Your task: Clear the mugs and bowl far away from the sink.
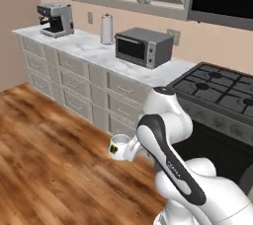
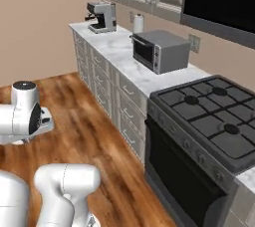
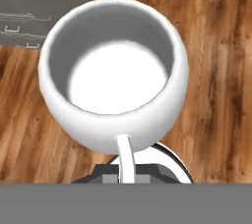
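A glossy white mug (image 1: pixel 118 146) with a dark mark on its side hangs upright above the wooden floor, in front of the lower drawers. My gripper (image 1: pixel 131 150) is shut on its handle, and most of the hand sits behind my own forearm in the left base view. In the hand view I look straight down into the empty mug (image 3: pixel 114 78); its thin white handle (image 3: pixel 126 161) runs down between my dark fingertips, gripper (image 3: pixel 127 177). The bowl and the sink are out of view.
A white marble counter (image 1: pixel 94 54) over grey drawers carries a coffee machine (image 1: pixel 56 19), a white canister (image 1: pixel 106 29) and a toaster oven (image 1: pixel 143 46). A black gas stove (image 1: pixel 217 88) adjoins it on the right. Open wooden floor (image 1: pixel 44 145) spreads to the left.
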Motion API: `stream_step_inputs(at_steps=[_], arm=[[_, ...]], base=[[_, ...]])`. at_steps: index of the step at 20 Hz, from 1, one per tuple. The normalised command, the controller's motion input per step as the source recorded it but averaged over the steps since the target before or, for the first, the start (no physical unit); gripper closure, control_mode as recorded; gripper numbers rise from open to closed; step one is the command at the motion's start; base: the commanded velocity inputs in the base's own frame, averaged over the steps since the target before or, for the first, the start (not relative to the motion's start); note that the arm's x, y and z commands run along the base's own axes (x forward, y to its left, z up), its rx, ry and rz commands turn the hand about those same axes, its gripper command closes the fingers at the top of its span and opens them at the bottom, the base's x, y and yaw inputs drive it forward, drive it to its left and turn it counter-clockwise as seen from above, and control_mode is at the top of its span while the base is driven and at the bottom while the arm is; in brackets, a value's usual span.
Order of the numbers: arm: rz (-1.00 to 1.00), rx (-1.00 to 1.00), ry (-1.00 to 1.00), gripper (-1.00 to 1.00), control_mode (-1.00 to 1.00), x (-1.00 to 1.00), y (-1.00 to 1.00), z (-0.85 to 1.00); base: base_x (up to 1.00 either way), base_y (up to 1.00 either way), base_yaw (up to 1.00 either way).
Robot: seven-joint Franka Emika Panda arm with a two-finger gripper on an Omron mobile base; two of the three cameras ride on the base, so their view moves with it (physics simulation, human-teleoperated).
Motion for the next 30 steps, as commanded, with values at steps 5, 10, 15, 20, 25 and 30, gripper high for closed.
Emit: stream_step_inputs(at_steps=[5,10,15,20,25,30], arm=[[0.00,0.00,0.00,1.00,1.00,0.00,0.00,0.00],[0.00,0.00,0.00,1.00,1.00,0.00,0.00,0.00],[0.00,0.00,0.00,1.00,1.00,0.00,0.00,0.00],[0.00,0.00,0.00,1.00,1.00,0.00,0.00,0.00],[0.00,0.00,0.00,1.00,1.00,0.00,0.00,0.00],[0.00,0.00,0.00,1.00,1.00,0.00,0.00,0.00]], base=[[0.68,0.00,0.53],[0.74,0.00,0.53],[0.78,-0.03,0.54],[0.61,0.00,0.53],[0.48,0.00,0.24],[0.96,0.00,0.16]])
